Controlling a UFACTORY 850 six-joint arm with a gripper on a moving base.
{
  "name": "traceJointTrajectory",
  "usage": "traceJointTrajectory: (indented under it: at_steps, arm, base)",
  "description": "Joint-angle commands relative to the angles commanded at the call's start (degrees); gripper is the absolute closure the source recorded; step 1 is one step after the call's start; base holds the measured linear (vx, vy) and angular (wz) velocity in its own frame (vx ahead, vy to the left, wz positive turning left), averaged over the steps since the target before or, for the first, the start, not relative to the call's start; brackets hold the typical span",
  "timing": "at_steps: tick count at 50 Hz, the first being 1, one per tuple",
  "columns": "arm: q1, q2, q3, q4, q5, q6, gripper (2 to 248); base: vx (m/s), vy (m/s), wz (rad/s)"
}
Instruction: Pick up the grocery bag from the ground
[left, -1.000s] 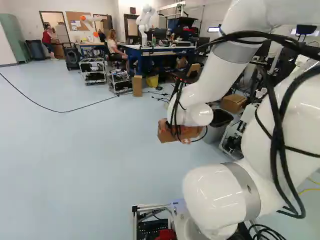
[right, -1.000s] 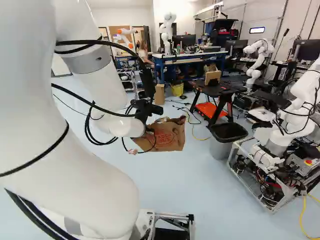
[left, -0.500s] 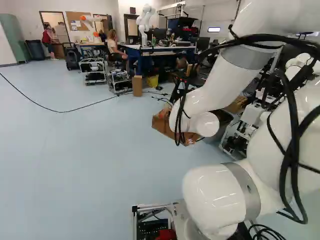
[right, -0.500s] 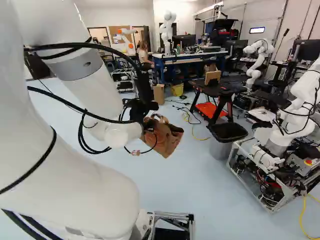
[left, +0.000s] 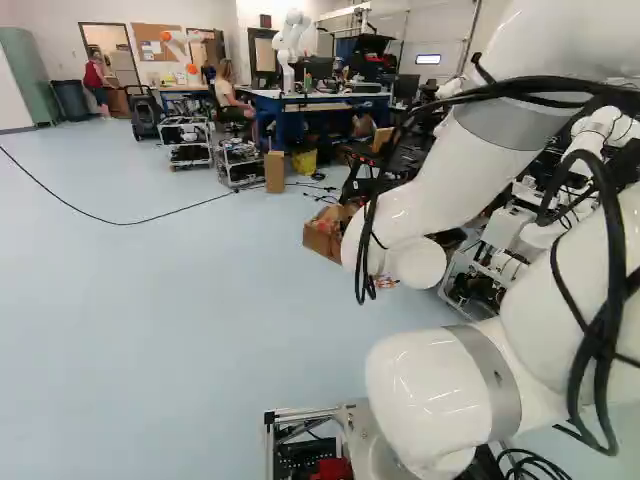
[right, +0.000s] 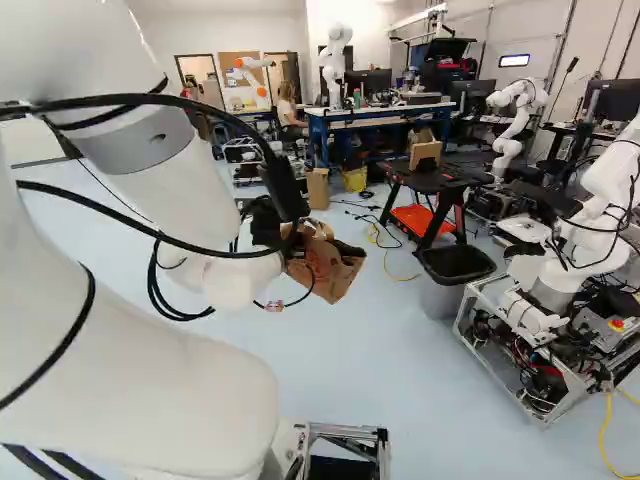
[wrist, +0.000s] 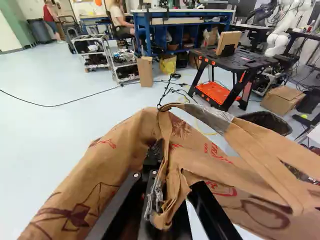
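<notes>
My gripper (right: 268, 222) shows in the right base view as a dark shape behind the wrist, its fingertips hidden. Against it is the brown paper grocery bag (right: 325, 272) with red print, tilted; whether its bottom clears the floor I cannot tell. In the left base view the arm covers much of the bag (left: 325, 236). The wrist view has the gripper (wrist: 159, 172) shut on the bag's handle, the twisted strip bunched between the fingers. Crumpled paper of the bag (wrist: 117, 145) spreads around them, and a loose handle loop (wrist: 260, 155) arches off to one side.
A grey bin (right: 440, 290) with a dark liner stands beyond the bag, near a black work table (right: 430, 180) with an orange shelf. Another robot (right: 590, 230) is at the right of the right base view. Cables (right: 385, 240) lie on the floor.
The arm has risen and its wrist has shifted left in the right base view. The bag, moving with the gripper, has turned and tilted. The base has not moved.
</notes>
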Motion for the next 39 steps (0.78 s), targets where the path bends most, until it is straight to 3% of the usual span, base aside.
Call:
traceJointTrajectory:
  at_steps: [39]
  arm:
    - [-0.04, 1.10, 0.99, -0.58, 2.20, -1.19, 226]
  base:
    - [0.000, 0.000, 0.000]
